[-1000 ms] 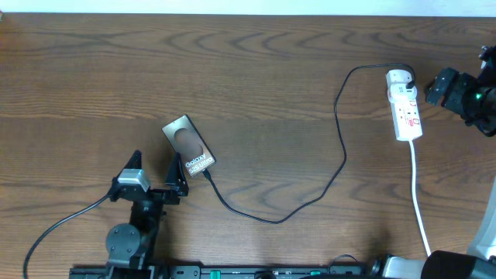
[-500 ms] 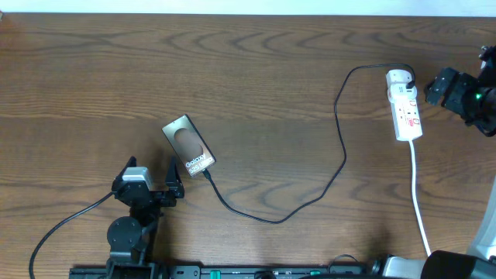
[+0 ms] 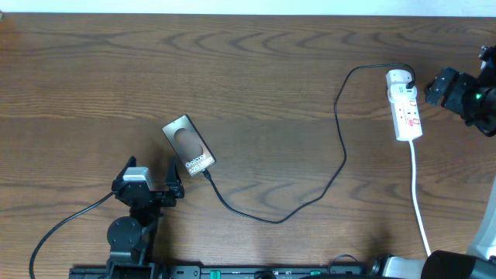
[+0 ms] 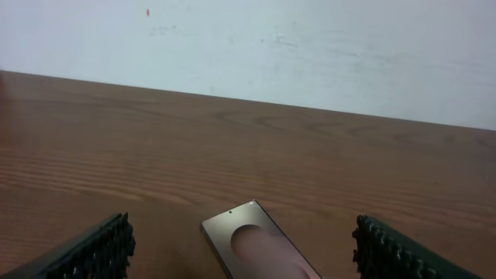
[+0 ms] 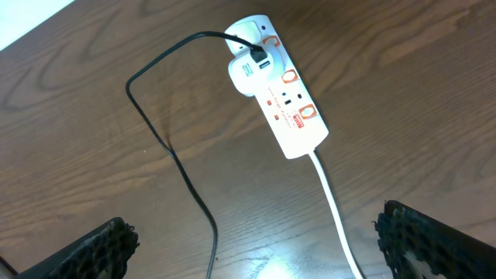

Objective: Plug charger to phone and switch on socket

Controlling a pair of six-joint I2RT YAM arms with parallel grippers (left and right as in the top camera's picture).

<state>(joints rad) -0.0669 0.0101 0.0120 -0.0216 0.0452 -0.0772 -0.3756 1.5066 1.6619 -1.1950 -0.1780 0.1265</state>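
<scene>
Left gripper [image 3: 152, 164] sits jaws wide apart, holding nothing, just short of the small flat bronze-brown phone with white "Galaxy" lettering [image 3: 188, 144], which lies face up and slanted on the dark wood-grain table [image 3: 248, 77]. Right gripper [image 5: 260, 246] also spread wide and empty, hanging over the white elongated power strip with red-ringed switches [image 3: 404, 108] at the far right. Risks as I judge them: the left fingers are well above the table, to the left of the phone, but a careless descent could nudge the slab and twist or unseat the connector. On the right, a broad open finger coming down on a small switch may hit the wrong rocker, strike the white adapter block [image 5: 249, 76] at the strip's rounded end, or just push the light strip across the wood and drag its thick white cord [image 3: 418, 201]. The long thin black charger cable [image 3: 344, 155] has a generous slack loop, so a small slide of the strip probably would not tug the phone. Look of things: cable tip meets the phone's lower corner and seems seated, though too small to confirm. Its other end enters the adapter on the strip. Cannot tell whether any switch is on. Phone screen is glossy, with an oval mark.
</scene>
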